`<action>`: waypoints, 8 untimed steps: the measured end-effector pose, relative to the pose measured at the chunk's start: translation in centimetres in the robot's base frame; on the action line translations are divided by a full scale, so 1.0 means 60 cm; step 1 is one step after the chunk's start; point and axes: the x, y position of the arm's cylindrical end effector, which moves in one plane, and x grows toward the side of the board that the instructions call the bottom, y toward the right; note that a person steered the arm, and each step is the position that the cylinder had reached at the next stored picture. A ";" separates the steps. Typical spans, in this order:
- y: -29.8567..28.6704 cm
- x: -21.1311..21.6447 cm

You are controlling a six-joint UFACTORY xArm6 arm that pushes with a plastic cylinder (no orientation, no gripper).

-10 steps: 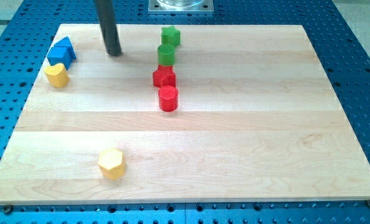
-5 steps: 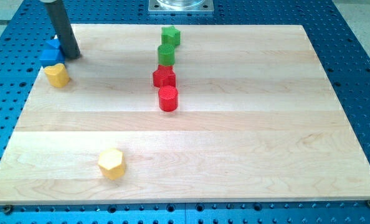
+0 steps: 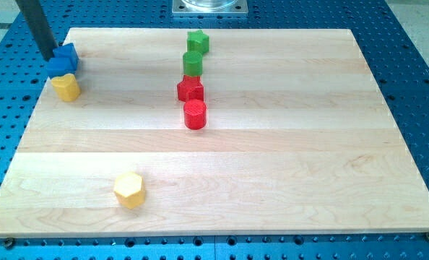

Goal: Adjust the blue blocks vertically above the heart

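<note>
Hand: none fitted, so no open/closed state to report. Arm ended in a straight dark rod, entering from the view's top-left corner and leaning slightly toward the view's right on the way down. My tip (image 3: 50,58) sat at the far left edge of the light wooden table (image 3: 272,166), touching or just beside the left side of the blue blocks (image 3: 63,60). Two blue blocks were pressed together; exact shapes hard to tell. Yellow heart-shaped block (image 3: 66,87) sat directly below them, touching. Near the view's top centre, a column well apart from the tip: green star block (image 3: 197,41), green cylinder (image 3: 193,63), red star-like block (image 3: 190,89), red cylinder (image 3: 195,114). Yellow hexagonal block (image 3: 129,189) sat alone near the view's bottom left.
</note>
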 end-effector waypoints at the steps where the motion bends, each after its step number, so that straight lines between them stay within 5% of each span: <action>1: 0.000 0.012; 4: 0.000 0.068; 8: 0.030 0.024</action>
